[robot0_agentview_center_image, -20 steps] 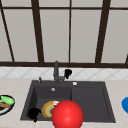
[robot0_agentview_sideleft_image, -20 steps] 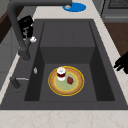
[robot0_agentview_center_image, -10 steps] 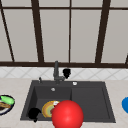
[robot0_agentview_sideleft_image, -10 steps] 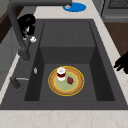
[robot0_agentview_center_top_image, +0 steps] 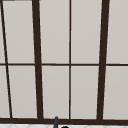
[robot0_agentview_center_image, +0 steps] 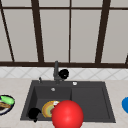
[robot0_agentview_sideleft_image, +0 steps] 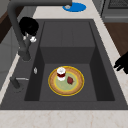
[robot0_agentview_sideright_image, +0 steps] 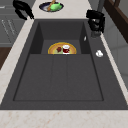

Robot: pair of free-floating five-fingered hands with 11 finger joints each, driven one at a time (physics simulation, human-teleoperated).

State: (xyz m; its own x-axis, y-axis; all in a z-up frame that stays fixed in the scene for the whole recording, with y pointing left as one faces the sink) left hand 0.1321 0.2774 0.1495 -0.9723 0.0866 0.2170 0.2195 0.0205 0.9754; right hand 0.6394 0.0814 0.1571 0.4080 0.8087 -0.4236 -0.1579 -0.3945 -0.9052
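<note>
Sink station, entries left to right
- Dish of greens (robot0_agentview_sideright_image: 42, 6): on the counter, well left of the left hand's fingers
- Left hand (robot0_agentview_center_image: 33, 113): over the front left rim of the sink (robot0_agentview_center_image: 27, 100); fingers loosely extended and holding nothing
- Yellow plate (robot0_agentview_sideleft_image: 53, 88): on the basin floor, just right of those fingers; carries a small cup (robot0_agentview_sideleft_image: 61, 73) and a red piece (robot0_agentview_sideleft_image: 70, 80)
- Risk: a low sweep rightward could likely topple the cup
- Faucet (robot0_agentview_center_image: 56, 70): at the back rim, just left of the right hand
- Right hand (robot0_agentview_center_image: 63, 73): close against the faucet; cannot tell whether its fingers grip it
- Risk: a jolt could swing the spout
- Red ball (robot0_agentview_center_image: 67, 115): in the foreground, screening part of the plate
- Blue disc (robot0_agentview_center_image: 125, 104): on the counter, far right
</note>
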